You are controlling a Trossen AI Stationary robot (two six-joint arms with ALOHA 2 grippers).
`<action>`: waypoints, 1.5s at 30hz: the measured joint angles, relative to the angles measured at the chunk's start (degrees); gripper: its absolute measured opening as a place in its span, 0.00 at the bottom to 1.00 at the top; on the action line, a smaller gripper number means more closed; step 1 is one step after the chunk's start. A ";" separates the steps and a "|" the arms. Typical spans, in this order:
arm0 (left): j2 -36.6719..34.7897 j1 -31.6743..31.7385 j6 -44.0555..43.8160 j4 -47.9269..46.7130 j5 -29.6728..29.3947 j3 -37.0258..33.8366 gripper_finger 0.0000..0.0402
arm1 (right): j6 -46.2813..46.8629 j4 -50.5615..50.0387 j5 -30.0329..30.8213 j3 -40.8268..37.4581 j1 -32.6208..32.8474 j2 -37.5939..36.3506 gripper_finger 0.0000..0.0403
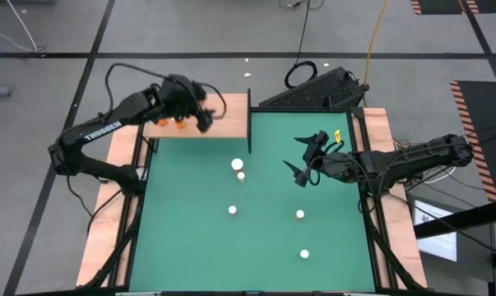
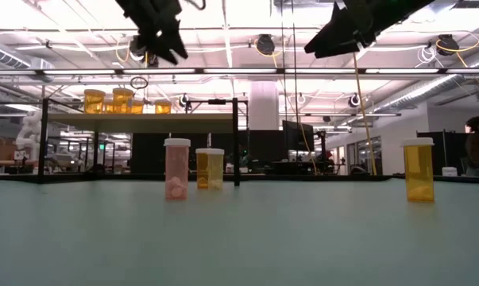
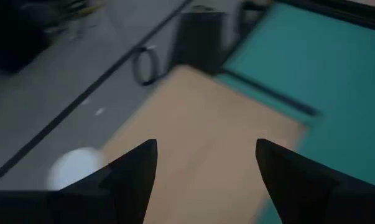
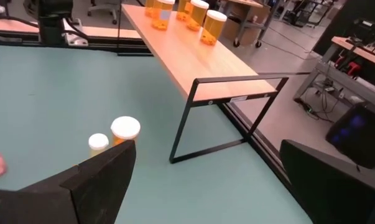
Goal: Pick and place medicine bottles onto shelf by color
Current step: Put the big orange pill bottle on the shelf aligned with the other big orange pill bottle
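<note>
The shelf (image 1: 227,119), a light wooden board on thin black posts, stands at the mat's far left corner. Orange medicine bottles (image 1: 170,123) stand upright on its left part, also seen in the low view (image 2: 121,100). My left gripper (image 1: 203,120) hovers open above the board (image 3: 206,124) with nothing between its fingers. Several white-capped bottles stand on the green mat (image 1: 190,247): two close together (image 1: 238,169), others nearer (image 1: 232,210) (image 1: 300,215) (image 1: 304,254). My right gripper (image 1: 299,158) hangs open above the mat's far right part, empty.
In the low view a pink bottle (image 2: 176,168), a yellow one (image 2: 210,168) and an orange one (image 2: 419,169) stand on the mat. A black computer case stands beyond the far edge. The shelf's right half (image 4: 199,59) is bare.
</note>
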 joint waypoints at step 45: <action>25.39 -19.02 -26.33 -2.87 -6.34 0.00 0.87 | -2.73 -0.32 0.15 0.00 0.00 1.18 0.97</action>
